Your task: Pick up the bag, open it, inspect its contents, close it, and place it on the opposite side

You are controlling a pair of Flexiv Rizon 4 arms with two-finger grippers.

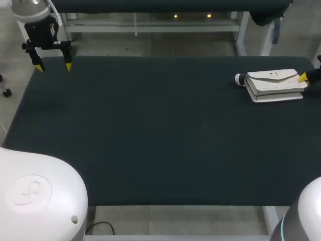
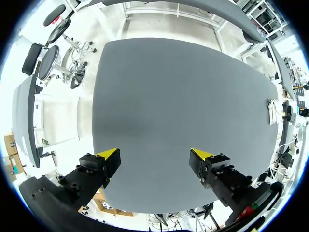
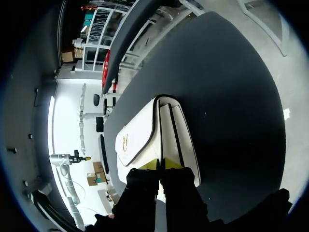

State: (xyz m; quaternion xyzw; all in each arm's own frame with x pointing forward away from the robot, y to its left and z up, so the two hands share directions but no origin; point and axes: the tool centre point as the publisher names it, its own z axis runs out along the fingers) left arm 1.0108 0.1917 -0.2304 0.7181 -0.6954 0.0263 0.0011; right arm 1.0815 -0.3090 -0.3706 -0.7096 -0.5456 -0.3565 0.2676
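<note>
Left gripper hangs at ten o'clock, fingers wide apart. Right gripper, tips drawn together, meets the smooth white flap-fronted bag, flat at two o'clock on the dark table.

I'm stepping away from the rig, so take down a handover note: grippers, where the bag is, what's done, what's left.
Left gripper: open, empty, above the far left corner of the table.
Right gripper: fingers together at the end of the bag; whether they pinch any of it is unclear.
Bag: white, flap closed, lying flat at the table's far right.
Done: nothing that shows; the bag is not yet lifted or opened.
Left: pick it up, open, inspect the contents, close, set it down on the left side.
</note>
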